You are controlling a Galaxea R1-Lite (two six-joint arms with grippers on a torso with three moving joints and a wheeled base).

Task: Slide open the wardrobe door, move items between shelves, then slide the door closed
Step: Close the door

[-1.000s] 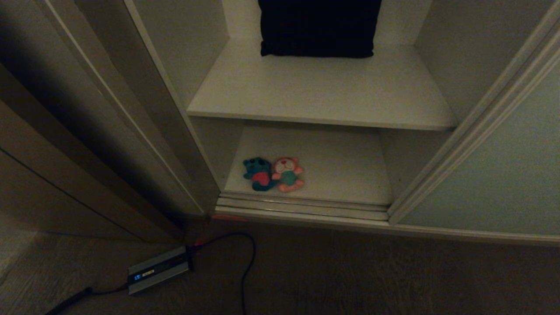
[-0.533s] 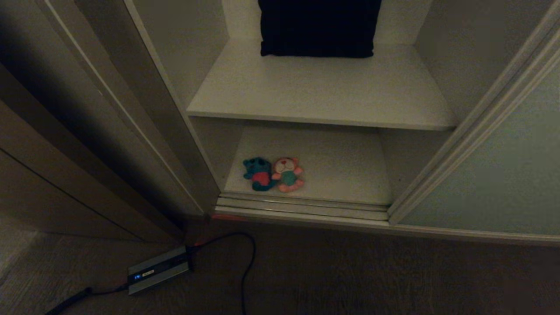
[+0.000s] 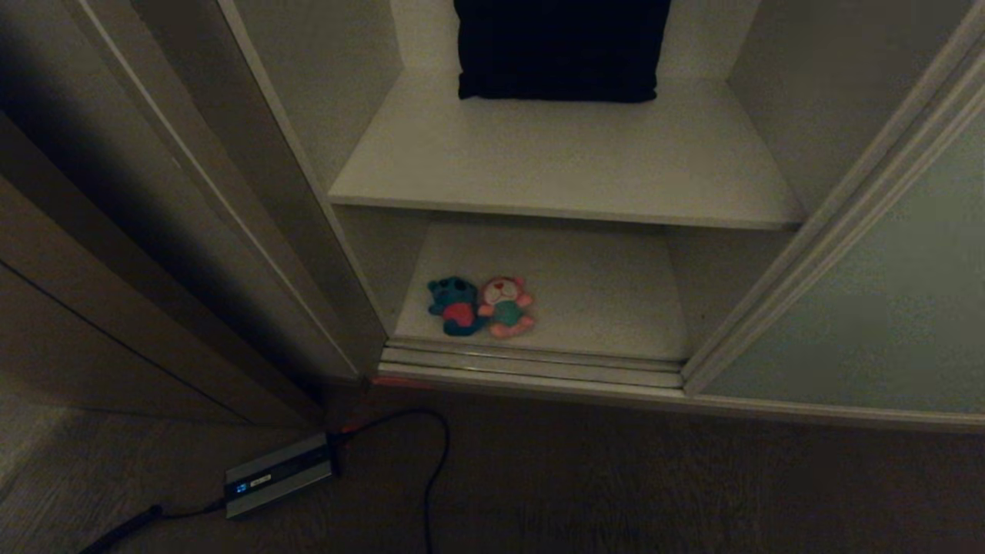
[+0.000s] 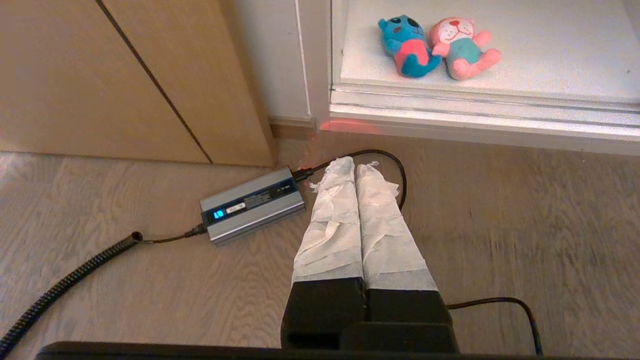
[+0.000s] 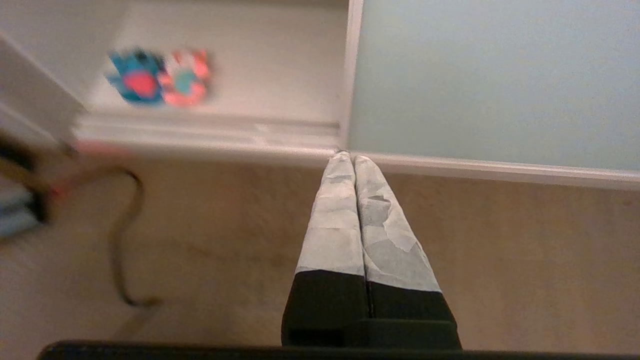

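Both grippers point forward and somewhat down toward the wardrobe, jaws pressed together and empty: the left gripper [image 4: 356,164], the right gripper [image 5: 348,157]. The two plush toys [image 3: 481,306] lie together on the bottom shelf [image 3: 600,308]; the sliding door [image 3: 869,308] stands open at right.

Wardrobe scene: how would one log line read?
door: open | toys: lower shelf | left gripper: shut, empty | right gripper: shut, empty
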